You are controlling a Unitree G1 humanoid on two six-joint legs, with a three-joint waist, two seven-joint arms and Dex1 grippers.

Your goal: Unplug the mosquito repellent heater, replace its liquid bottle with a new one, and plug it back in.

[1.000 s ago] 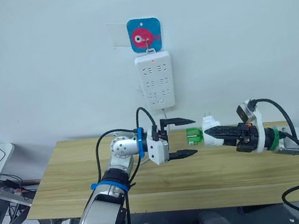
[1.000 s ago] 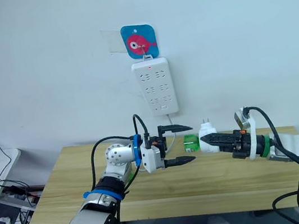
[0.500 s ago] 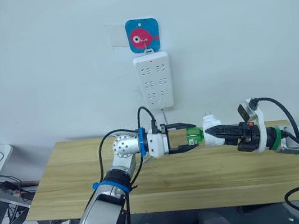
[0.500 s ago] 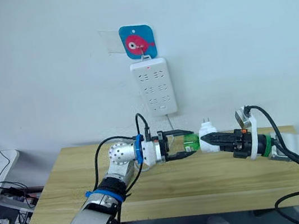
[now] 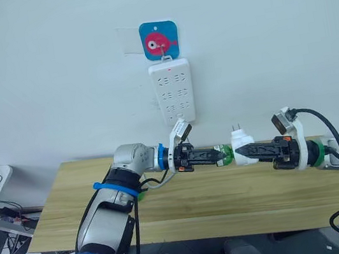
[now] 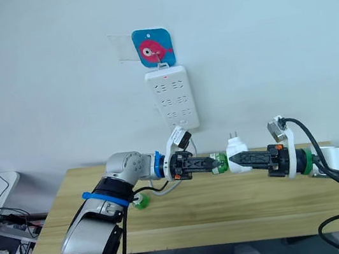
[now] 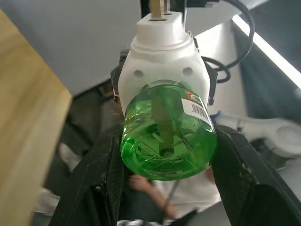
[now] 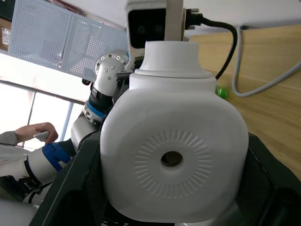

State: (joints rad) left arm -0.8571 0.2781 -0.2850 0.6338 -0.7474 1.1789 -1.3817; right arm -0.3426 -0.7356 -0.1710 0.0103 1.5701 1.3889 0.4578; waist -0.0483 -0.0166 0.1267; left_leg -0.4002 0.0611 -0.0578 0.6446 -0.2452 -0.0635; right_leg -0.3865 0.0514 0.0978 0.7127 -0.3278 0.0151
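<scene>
Plainly, everything turns on one shared line — the mosquito repellent heater (image 5: 244, 151) and its green liquid bottle (image 5: 226, 154) lie end to end between the two arms, held in the air above the tabletop (image 5: 232, 197) and below the white power strip (image 5: 173, 93) on the wall. The right gripper (image 5: 243, 152) comes in from the robot's right with its fingers clamped on the white body, the two prongs pointing up and the bottle end facing the other arm. The left gripper (image 5: 223, 155) reaches from the opposite side, and the left wrist view shows its fingers (image 7: 235, 155) narrowed onto either flank of the bottle (image 7: 168, 141), whose round base looks straight back along that arm. So the bottle's long axis runs roughly level, in line with both forearms — judging from that, the bottle should come free by a twist about this axis and a pull straight back toward the left arm. A second green object (image 6: 142, 199), apparently another bottle, lies on the tabletop beside the left forearm.
</scene>
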